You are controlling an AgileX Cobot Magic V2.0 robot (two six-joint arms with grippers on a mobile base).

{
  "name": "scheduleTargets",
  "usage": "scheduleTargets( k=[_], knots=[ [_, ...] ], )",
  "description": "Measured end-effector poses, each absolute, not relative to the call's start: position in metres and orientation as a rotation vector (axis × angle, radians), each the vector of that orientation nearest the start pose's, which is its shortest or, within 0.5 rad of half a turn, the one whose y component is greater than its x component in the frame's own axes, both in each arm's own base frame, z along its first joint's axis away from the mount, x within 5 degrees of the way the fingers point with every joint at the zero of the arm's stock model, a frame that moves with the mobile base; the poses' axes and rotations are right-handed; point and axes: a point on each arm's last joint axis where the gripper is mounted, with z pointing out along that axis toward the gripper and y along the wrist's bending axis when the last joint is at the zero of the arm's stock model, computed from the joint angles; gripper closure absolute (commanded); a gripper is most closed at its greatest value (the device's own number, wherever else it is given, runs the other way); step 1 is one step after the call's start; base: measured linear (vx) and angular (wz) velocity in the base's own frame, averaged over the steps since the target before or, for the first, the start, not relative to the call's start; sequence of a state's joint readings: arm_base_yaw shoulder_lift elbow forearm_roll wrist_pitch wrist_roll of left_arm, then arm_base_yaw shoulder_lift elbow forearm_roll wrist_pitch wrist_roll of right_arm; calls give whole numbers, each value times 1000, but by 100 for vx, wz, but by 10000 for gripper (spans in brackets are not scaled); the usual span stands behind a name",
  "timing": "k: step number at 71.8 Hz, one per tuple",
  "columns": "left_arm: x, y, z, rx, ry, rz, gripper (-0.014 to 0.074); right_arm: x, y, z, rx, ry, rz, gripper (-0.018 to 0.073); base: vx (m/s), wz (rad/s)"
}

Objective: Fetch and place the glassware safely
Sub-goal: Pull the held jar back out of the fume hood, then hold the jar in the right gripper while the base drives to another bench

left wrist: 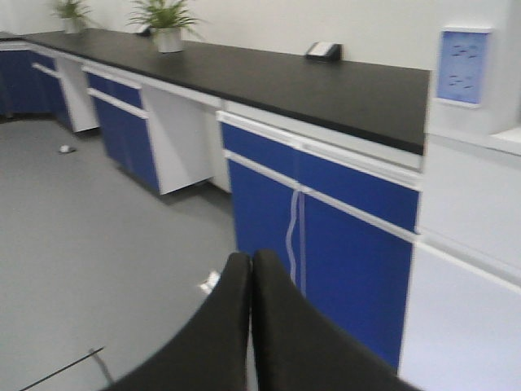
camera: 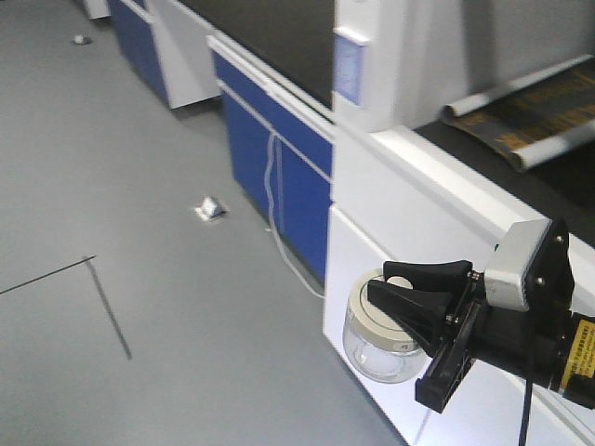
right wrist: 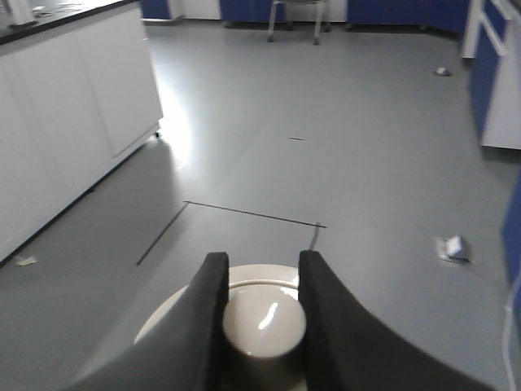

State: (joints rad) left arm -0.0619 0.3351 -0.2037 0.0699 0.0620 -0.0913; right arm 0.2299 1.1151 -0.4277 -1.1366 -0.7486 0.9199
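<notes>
The glassware is a squat clear glass jar [camera: 376, 351] with a round white lid [right wrist: 244, 281] and a white knob [right wrist: 264, 320]. It hangs in the air above the grey floor, next to a white cabinet [camera: 372, 269]. My right gripper [camera: 402, 290] is shut on the lid's knob, one black finger on each side; the right wrist view shows my right gripper [right wrist: 262, 269] from above with the knob between its fingers. My left gripper [left wrist: 251, 265] is shut with nothing in it, its fingertips pressed together, facing the blue cabinets [left wrist: 326, 212].
A long black countertop [left wrist: 269, 77] runs over blue and white cabinets [camera: 279, 158]. A rolled poster [camera: 530, 102] lies on the counter at the right. A small metal socket box with its lid raised is set in the grey floor. Potted plants [left wrist: 167, 20] stand at the counter's far end.
</notes>
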Motion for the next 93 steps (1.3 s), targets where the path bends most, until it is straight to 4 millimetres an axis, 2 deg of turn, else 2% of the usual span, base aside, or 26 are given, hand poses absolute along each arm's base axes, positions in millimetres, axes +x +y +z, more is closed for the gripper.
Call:
scheduleTargets(
  k=[19,35,59,93],
  knots=[
    [88,-5,253,31,1678,-59,603,181,100,254,-746,1642,697,563,0,101],
    [88,-5,253,30,1680,-59,603,182,100,254,-745,1645,693,563,9,55],
    [88,-5,253,30,1684,-59,603,182,100,253,-744,1647,691,563,20,21],
    [88,-5,253,30,1684,-59,603,182,100,253,-745,1648,690,563,42,-6]
  ],
)
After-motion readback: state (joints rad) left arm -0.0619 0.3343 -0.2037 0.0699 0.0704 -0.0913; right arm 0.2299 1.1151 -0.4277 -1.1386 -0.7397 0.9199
